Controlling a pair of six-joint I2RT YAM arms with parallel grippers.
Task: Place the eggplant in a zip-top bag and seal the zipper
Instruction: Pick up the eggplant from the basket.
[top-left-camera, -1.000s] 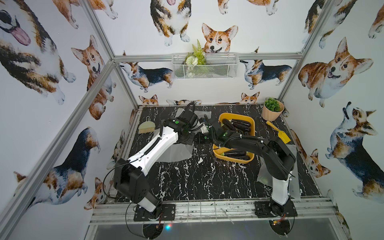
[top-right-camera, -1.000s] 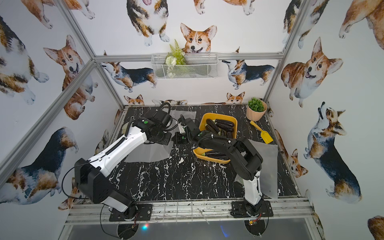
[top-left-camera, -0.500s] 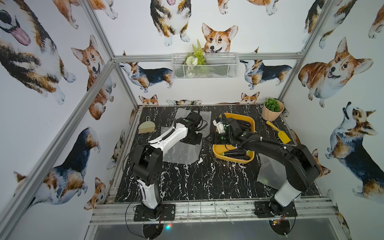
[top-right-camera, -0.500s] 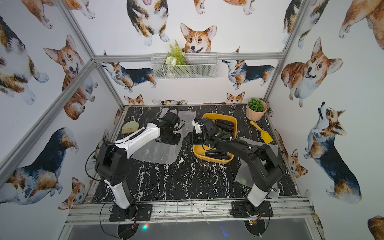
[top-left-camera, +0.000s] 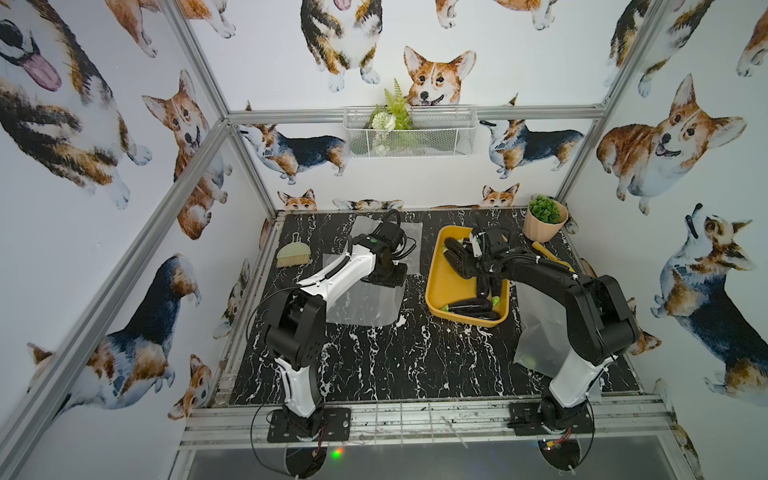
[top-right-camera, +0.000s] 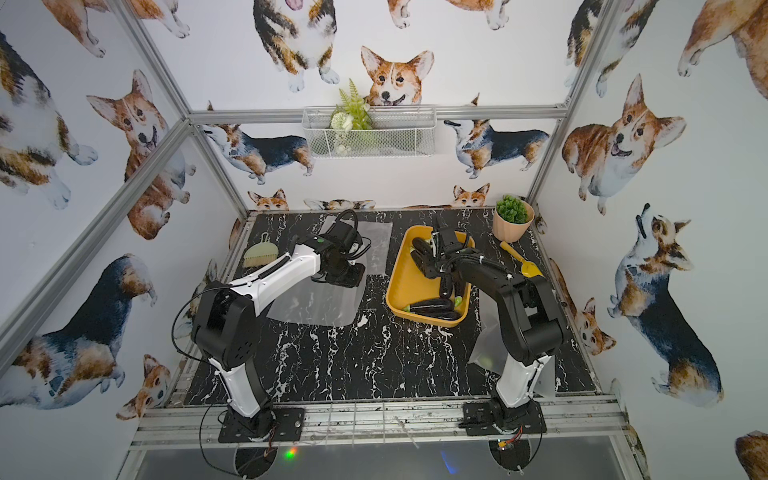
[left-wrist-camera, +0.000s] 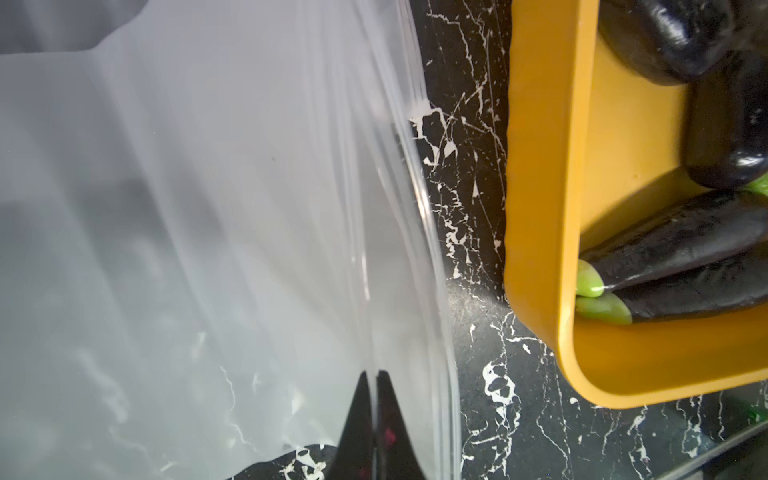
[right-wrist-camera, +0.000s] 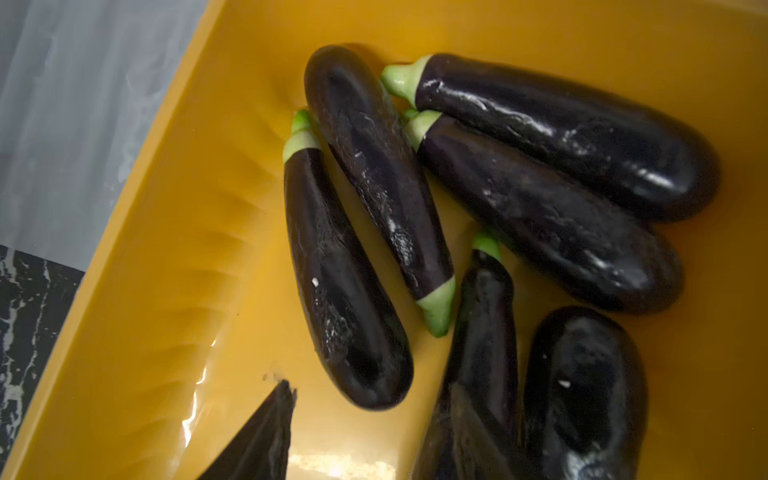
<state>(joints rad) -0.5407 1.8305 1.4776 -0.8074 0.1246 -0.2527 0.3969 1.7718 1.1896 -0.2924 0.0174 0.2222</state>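
Right wrist cam gives me six glossy dark-purple eggplants (right-wrist-camera: 340, 282) with pale green caps, piled in the smooth yellow plastic tray (right-wrist-camera: 166, 291), and the right gripper (right-wrist-camera: 370, 390) is spread open over the pile. In both top views the right arm (top-left-camera: 540, 270) hides part of that pile. The left wrist cam shows the left gripper (left-wrist-camera: 375, 378) pressed together on the edge of one clear, wrinkly zip-top bag (left-wrist-camera: 208, 208), which is over the black marble-look table (left-wrist-camera: 469, 208) just beside the tray
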